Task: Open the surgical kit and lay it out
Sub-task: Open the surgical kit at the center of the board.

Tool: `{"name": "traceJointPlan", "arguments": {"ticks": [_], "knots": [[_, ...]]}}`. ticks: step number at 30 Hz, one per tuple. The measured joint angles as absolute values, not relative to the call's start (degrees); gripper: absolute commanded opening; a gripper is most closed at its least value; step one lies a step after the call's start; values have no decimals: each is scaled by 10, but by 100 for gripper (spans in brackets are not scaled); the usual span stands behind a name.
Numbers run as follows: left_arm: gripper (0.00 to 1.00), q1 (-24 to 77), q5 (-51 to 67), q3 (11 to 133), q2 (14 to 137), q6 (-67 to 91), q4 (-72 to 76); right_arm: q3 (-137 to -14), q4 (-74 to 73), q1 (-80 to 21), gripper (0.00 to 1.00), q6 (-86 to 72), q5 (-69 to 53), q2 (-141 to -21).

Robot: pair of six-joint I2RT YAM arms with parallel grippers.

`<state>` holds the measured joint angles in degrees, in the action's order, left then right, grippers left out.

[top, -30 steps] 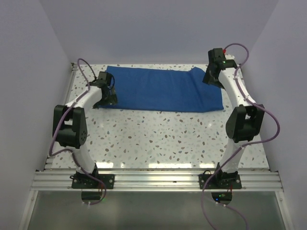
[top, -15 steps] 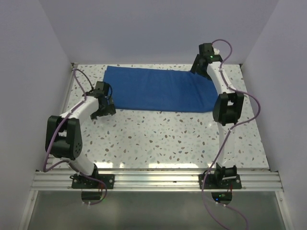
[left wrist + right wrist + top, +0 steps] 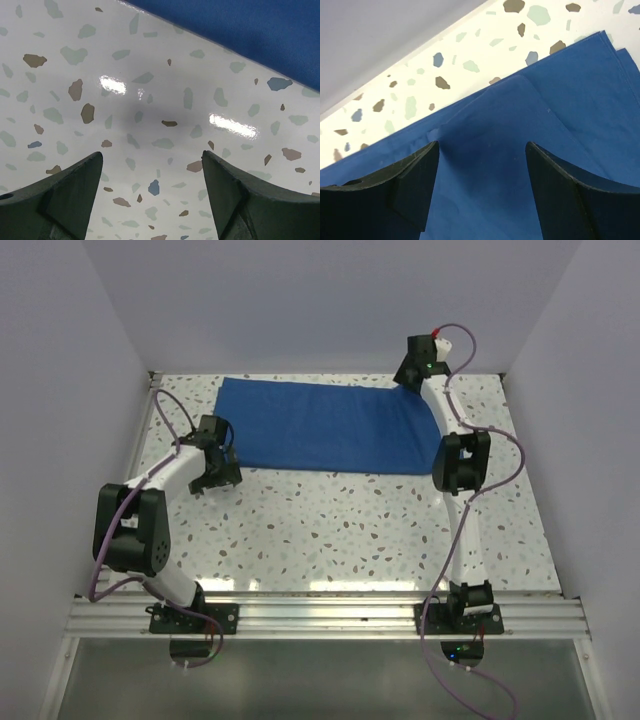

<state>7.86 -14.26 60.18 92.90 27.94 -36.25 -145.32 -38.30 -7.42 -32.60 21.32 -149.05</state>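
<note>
**Blue wrap spread at the far side, both grippers open**

The royal-blue cloth wrap (image 3: 330,425) lies flat along the far part of the speckled worktop (image 3: 350,530), running from the left side almost to the right. It is closed over; whatever it covers cannot be seen.

The left gripper (image 3: 216,476) hangs just off the near left corner of the cloth. In the left wrist view its jaws stand apart over bare worktop (image 3: 150,100) with nothing between them, and the cloth's edge (image 3: 240,30) crosses the upper right of that view.

The right gripper (image 3: 408,376) sits at the far right corner of the cloth. From the right wrist camera, its jaws are apart above a folded flap (image 3: 510,130) of the wrap, gripping nothing; layered edges of cloth show to the right (image 3: 615,55), with bare worktop (image 3: 470,55) beyond
</note>
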Motion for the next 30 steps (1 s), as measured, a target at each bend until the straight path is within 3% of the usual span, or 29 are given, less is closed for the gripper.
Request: {"name": "traceJointPlan", "arguments": {"ticks": [2,8,11,12,13,23,30], "knots": [[84,79,-142,604,930,278,-362,-1454,-379,-76,72,-326,223,-1503],[84,79,-136,614,943,264,-359,-1469,-374,-84,53,-329,244,-1536],[84,79,-133,620,959,258,-356,-1469,-374,-88,20,-331,249,-1543],[84,79,-131,621,963,257,-353,-1469,-376,-89,4,-332,250,-1543],[84,79,-130,621,966,257,-353,-1469,-377,-90,0,-332,252,-1544],[86,79,-124,637,971,253,-359,-1458,-368,-90,0,-326,261,-1538],[89,74,-142,778,973,254,-393,-1360,-352,-94,0,-309,240,-1434]]}}
